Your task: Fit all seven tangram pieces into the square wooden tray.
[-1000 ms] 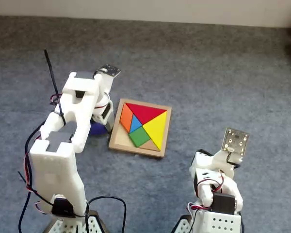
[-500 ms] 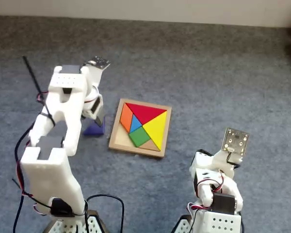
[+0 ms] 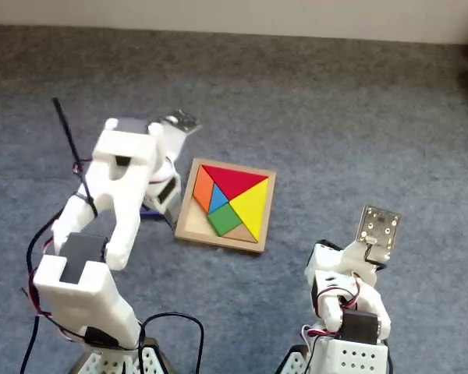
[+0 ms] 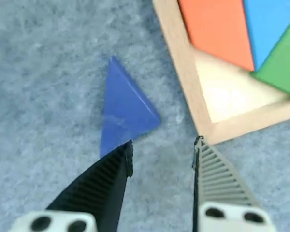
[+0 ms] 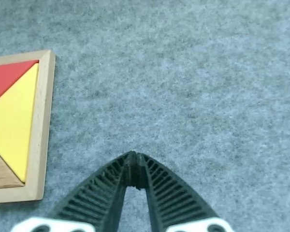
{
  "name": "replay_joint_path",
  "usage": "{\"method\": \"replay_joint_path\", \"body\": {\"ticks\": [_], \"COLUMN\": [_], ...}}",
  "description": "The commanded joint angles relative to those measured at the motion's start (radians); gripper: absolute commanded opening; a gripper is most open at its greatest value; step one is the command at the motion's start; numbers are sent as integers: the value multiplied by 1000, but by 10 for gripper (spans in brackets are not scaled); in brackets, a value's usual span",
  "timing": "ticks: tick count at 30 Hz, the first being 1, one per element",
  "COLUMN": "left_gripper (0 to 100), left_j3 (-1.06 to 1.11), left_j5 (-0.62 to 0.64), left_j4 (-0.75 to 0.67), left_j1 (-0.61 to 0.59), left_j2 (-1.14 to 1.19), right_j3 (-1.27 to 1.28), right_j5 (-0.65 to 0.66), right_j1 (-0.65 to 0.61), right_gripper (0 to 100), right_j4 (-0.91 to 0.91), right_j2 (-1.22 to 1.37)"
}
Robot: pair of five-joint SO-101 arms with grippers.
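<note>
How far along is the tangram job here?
Done: red triangle, yellow triangle and other pieces sit in the wooden tray. In hand: nothing gripped; the open left gripper hovers by the dark blue triangle on the carpet. Left: seat it in the tray's bare corner slot.

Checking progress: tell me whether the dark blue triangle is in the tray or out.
Out. The dark blue triangle lies flat on the carpet beside the wooden tray, whose corner slot is bare.

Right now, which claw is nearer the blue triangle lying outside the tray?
Left. The left claw is open right at the blue triangle; the right claw, shut, sits beyond the tray.
</note>
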Motion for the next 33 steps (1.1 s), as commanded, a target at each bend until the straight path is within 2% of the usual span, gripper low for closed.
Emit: {"method": "replay_joint_path", "body": {"ticks": [1, 5, 9, 16, 20, 33], "left_gripper": [204, 204, 204, 199, 171, 150], "left_j3": [79, 96, 42, -268, -386, -424], "left_j5": [-5, -6, -8, -3, -3, 0], "left_j4": [-140, -189, -183, 31, 104, 117], "left_j1": [18, -24, -41, -44, -48, -61], "left_j2": [-44, -39, 61, 300, 389, 366], "right_j3": [143, 143, 143, 143, 143, 143], "right_j5": [8, 8, 8, 8, 8, 8], "right_j1": [8, 8, 8, 8, 12, 13], "right_gripper": [5, 5, 5, 5, 5, 5], "right_j4": [-36, -36, -36, -36, -36, -36], "right_j2": [-5, -5, -5, -5, -5, -5]}}
